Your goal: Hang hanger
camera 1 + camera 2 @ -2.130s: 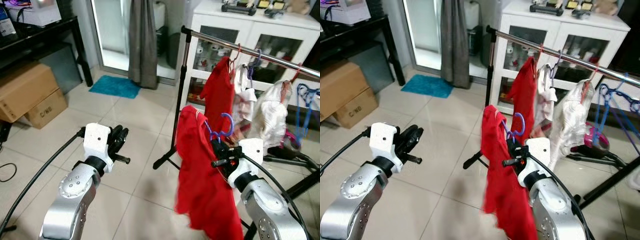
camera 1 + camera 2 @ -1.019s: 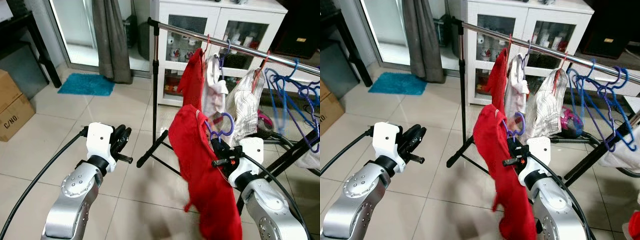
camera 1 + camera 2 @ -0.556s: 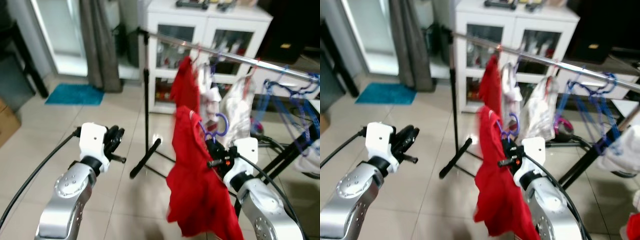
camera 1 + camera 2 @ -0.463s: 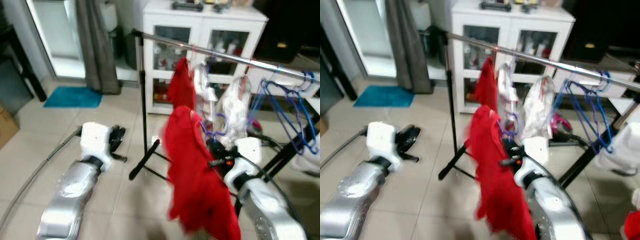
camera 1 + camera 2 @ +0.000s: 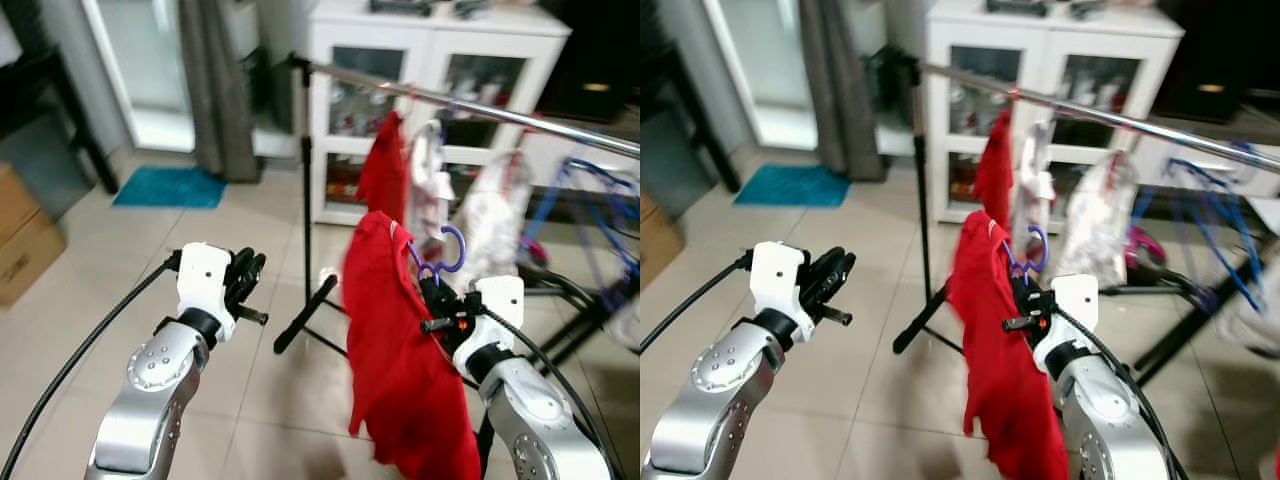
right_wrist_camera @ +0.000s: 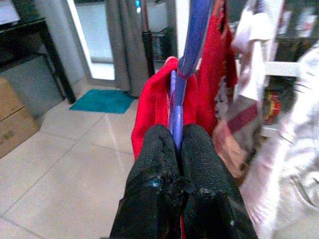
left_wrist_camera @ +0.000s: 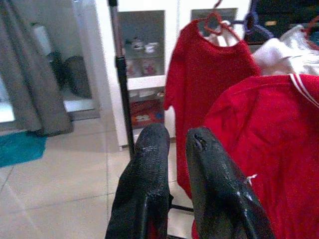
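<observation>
Right gripper (image 6: 178,149) pinches hanger (image 5: 441,256), shirt (image 5: 400,350) draped; left gripper (image 7: 172,149) narrow, empty; hook may miss rail (image 5: 470,105), shirt swinging.

Glossy metal rail (image 5: 470,105), matt red cloth shirt (image 5: 395,350), seemingly plastic purple hanger (image 5: 447,250).

So the right tool (image 5: 1022,300) is clamped on a purple hanger (image 5: 1028,252) carrying a red shirt (image 5: 995,375), held below the metal rail (image 5: 1120,120) where another red top (image 5: 994,178) hangs. Left tool (image 5: 830,277) hovers over the tiled floor (image 5: 880,250), holding nothing. White cabinet (image 5: 1060,60) sits behind.
</observation>
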Tool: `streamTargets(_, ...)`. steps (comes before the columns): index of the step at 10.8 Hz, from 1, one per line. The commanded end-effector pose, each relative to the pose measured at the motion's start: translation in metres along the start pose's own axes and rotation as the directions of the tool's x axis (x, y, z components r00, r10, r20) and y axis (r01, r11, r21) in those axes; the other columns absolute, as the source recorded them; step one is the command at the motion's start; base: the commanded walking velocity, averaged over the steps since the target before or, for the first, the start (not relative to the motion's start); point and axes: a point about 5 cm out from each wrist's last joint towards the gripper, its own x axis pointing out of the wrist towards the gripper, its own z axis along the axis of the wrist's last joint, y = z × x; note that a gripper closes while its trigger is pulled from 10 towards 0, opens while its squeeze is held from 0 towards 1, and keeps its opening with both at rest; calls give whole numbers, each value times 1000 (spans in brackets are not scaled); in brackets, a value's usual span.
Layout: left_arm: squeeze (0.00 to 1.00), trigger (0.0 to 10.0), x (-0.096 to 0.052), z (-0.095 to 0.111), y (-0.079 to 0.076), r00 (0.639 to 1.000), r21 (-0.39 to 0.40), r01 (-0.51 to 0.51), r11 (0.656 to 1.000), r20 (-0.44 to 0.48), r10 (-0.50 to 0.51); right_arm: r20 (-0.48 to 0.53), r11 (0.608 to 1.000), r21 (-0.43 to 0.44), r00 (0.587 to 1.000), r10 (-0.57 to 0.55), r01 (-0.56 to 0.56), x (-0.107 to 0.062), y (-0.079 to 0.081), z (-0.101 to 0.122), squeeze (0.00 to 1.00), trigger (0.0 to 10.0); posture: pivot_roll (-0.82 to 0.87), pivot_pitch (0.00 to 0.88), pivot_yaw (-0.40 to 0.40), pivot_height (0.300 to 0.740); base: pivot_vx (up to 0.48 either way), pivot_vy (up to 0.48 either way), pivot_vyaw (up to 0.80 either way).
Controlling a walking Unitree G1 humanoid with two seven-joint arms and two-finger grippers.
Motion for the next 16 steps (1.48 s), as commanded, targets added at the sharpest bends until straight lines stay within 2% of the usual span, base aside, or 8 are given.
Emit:
streamTargets(1, 0, 10000, 2, 2, 3, 1000, 16, -9, 1000, 0, 9, 49, 1000, -4, 999, -1, 1, 0, 0, 10, 0, 10000, 77, 0, 10, 740, 0, 311, -600)
streamTargets(16, 0, 10000, -1, 0, 7, 1000, 19, -7, 1000, -18, 7, 36, 999, 31, 999, -12, 11, 1, 3, 7, 0, 10000, 88, 0, 18, 740, 0, 342, -580)
